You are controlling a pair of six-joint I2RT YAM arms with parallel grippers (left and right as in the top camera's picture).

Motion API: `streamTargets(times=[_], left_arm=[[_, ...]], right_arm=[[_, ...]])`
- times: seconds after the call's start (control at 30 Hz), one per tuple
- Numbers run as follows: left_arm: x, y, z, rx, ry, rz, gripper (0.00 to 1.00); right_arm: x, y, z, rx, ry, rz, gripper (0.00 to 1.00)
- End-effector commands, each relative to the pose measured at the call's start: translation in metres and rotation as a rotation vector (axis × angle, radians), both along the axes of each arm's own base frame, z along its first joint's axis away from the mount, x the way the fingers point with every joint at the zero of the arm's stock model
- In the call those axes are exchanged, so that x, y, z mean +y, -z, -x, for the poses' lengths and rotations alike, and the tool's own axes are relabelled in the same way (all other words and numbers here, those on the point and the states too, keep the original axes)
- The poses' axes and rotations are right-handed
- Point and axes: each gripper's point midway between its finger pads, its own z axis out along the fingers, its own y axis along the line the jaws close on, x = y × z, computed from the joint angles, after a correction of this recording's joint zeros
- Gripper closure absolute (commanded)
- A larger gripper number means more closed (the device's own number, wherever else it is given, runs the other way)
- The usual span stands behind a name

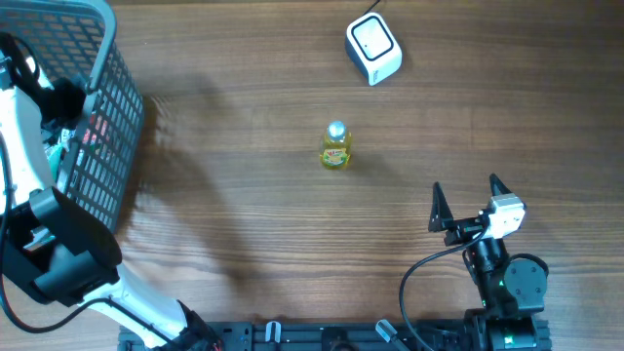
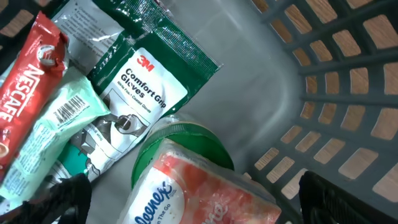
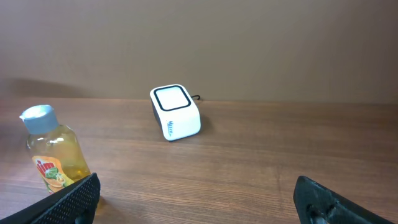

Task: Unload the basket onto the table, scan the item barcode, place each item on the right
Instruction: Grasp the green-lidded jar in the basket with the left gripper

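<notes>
Your left fingers (image 2: 348, 199) hang open above the Kleenex pack (image 2: 199, 186) in the basket (image 2: 348, 74); your right fingers (image 1: 438, 205), also open, are far away

Left wrist view: showing only the blurred fingertips (image 2: 65, 199) of the left claw (image 2: 205, 202) at the bottom corners. Cropping the Nescafe sachet (image 2: 28, 93) at the left edge and the Kleenex pack (image 2: 199, 193) at the bottom edge. Half-covering the green lid (image 2: 186, 140) with that pack.

Right wrist view: hiding the bottle (image 3: 56, 155) base behind a fingertip (image 3: 71, 199) of the right claw (image 3: 205, 202).

Overhead: hiding the left claw inside the basket (image 1: 112, 127), cropping that basket at top and left, rendering the bottle label unreadably small.
</notes>
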Motion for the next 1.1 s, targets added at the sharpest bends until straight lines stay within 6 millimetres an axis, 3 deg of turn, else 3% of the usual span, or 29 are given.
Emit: streamTargets(times=[0.0,0.2,0.5,0.63,0.8,0.9,0.93,1.07], left_arm=[[-0.001,0.003,-0.001,0.005,0.063,-0.007,0.04],[-0.008,0.023,0.000,0.038,0.139,0.025,0.08],[-0.007,0.026,0.002,0.051,0.135,0.023,0.09],[-0.001,0.027,0.006,0.077,0.122,-0.004,0.22],[0.002,0.027,0.009,0.088,0.115,-0.018,0.26],[0.004,0.027,0.009,0.091,0.111,-0.027,0.17],[0.004,0.027,0.009,0.091,0.110,-0.027,0.00],[0.004,0.027,0.008,0.089,0.108,-0.026,0.00]], right_arm=[[0.001,-0.001,0.000,-0.008,-0.011,0.010,0.00],[0.002,-0.001,0.000,-0.008,-0.011,0.011,0.00],[0.001,-0.001,0.000,-0.008,-0.011,0.011,0.00],[0.001,-0.001,0.000,-0.008,-0.011,0.011,0.00],[0.002,-0.001,0.000,-0.008,-0.011,0.011,0.00],[0.001,-0.001,0.000,-0.008,-0.011,0.011,0.00],[0.001,-0.001,0.000,-0.008,-0.011,0.011,0.00],[0.001,-0.001,0.000,-0.008,-0.011,0.011,0.00]])
